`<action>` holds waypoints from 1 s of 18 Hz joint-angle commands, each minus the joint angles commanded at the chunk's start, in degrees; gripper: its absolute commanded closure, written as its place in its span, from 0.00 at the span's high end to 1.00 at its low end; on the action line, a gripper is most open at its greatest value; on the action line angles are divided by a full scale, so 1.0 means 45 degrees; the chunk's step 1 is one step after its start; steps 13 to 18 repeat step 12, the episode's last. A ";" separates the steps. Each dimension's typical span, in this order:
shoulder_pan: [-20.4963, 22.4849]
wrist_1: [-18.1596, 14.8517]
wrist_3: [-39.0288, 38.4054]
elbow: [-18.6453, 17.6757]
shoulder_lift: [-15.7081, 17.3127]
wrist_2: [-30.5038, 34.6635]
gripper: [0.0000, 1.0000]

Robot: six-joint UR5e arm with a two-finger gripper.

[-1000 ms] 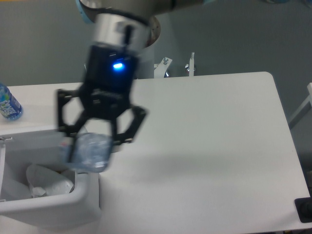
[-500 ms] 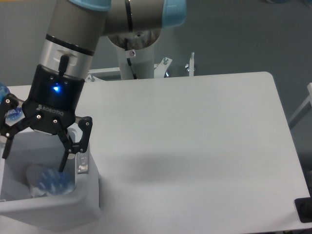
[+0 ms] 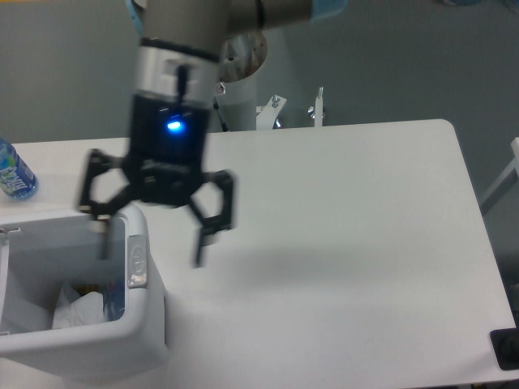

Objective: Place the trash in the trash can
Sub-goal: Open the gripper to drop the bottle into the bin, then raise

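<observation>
Two trash pieces [image 3: 85, 304] now in your trash can [image 3: 138, 324] | claw [image 3: 150, 247] lowered since earlier frame | fingers apart, empty.

You have one gripper [image 3: 152, 243] on one arm, with two fingers [image 3: 201, 243] spread apart and nothing between them. One white trash can [image 3: 146, 324] sits at the table's [image 3: 349, 243] left edge. Inside it you can count two pieces of trash: one crumpled white wad [image 3: 79, 306] and one flattened clear bottle [image 3: 113, 298]. One upright blue-labelled bottle [image 3: 11, 173] stands behind the can.
</observation>
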 joint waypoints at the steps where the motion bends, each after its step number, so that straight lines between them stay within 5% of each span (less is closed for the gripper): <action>1: 0.0293 -0.0195 0.0800 -0.0058 0.0136 0.0469 1.00; 5: 0.1076 -0.0645 0.4041 -0.0837 0.0644 0.2696 1.00; 10: 0.1682 -0.2033 0.9141 -0.2049 0.1269 0.4359 1.00; 18: 0.1858 -0.2053 0.9461 -0.2167 0.1368 0.4360 1.00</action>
